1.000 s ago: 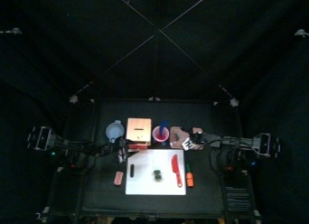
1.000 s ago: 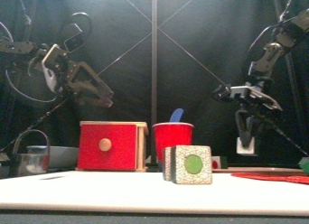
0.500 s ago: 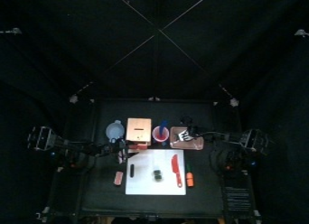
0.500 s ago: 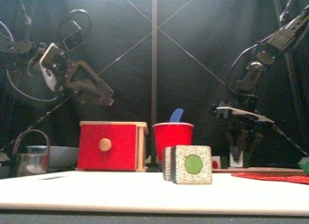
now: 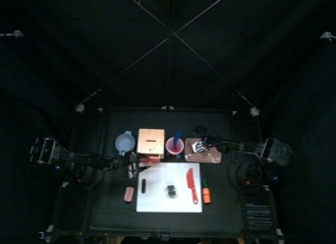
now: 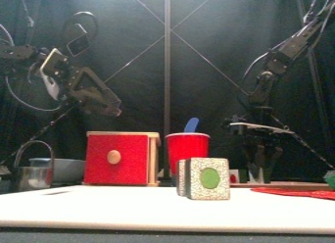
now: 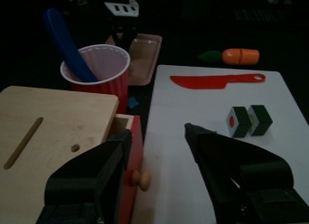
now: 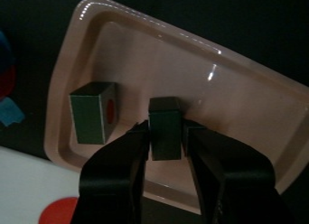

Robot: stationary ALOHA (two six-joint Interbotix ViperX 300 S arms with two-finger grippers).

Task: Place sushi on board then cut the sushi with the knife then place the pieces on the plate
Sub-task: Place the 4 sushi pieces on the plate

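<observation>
Right gripper has come lower over the last second and now sits right over the pink tray; the left arm hasn't moved. Far left, a round metal cutter with a wire handle, its base hidden behind the board edge in the front view, and a blue-grey bowl beside it, too small for detail. A reddish bit lies on the table left of the board, can't make out what it is. Left gripper hangs raised above the box's near corner, jaws spread wide, gripping nothing. Pale wooden box, flat top with slot, red drawer front with a round knob. Just beside it a red cup, ribbed plastic, with a blue knife standing in it. White board, flat and matte, carries the rest of the sushi roll: two squared dark green blocks side by side, touching, with round coloured centres. Red knife lies flat on the board further back, well apart from the roll. Orange toy with a green end sits off the board's right edge. Behind, the glossy tray with rounded rim holds one block lying in it; the right jaws are clamped on a second dark green block, which they partly hide. Can't tell if it touches the tray floor.
</observation>
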